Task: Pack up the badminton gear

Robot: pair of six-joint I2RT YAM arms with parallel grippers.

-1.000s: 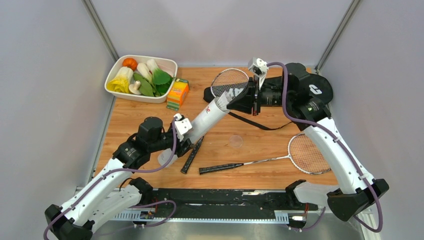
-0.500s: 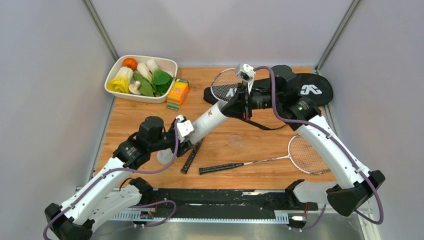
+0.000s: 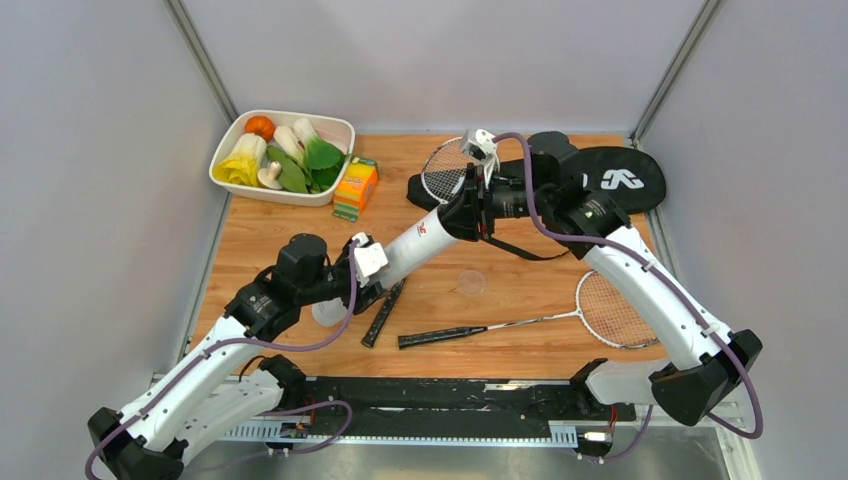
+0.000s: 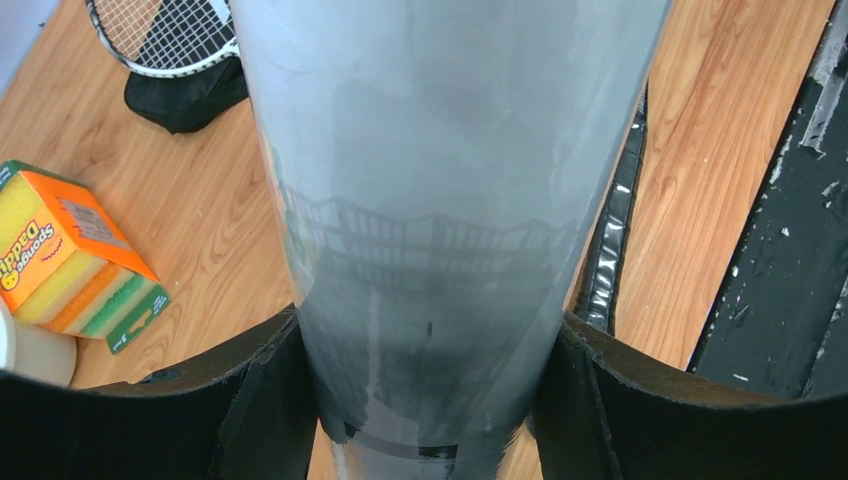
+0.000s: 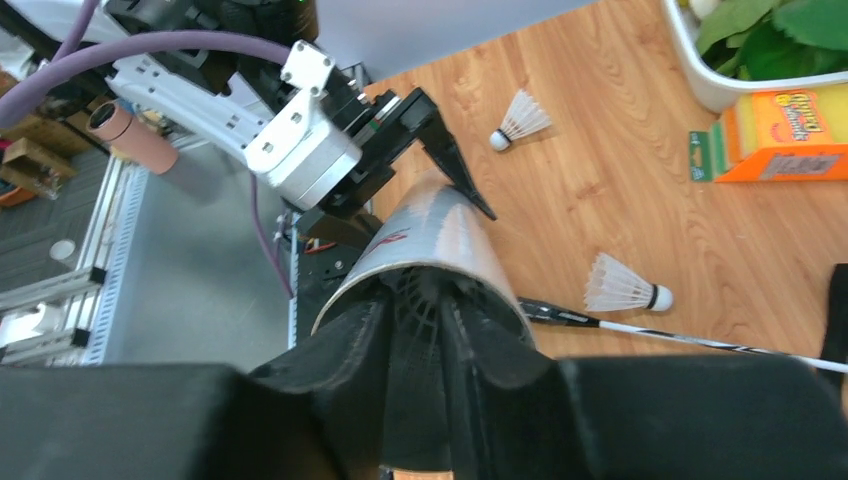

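The left claw (image 4: pixel 428 335) is clenched on the long white tube (image 4: pixel 440 150), a smooth glossy cylinder, with a black padded finger pressing each side. The right claw (image 5: pixel 432 300) has its tips at the tube's round mouth; whether it is released or clenched cannot be told. Beyond that claw a feathery white shuttlecock (image 5: pixel 625 285) and a second shuttlecock (image 5: pixel 520 118) lie on the wood-grain bench (image 5: pixel 600 200).

A white dish (image 3: pixel 290 196) of toy vegetables (image 3: pixel 295 165) sits at the wooden table's (image 3: pixel 260 235) far-left corner, with a Sponge Daddy box (image 3: pixel 356 186) just beside it.
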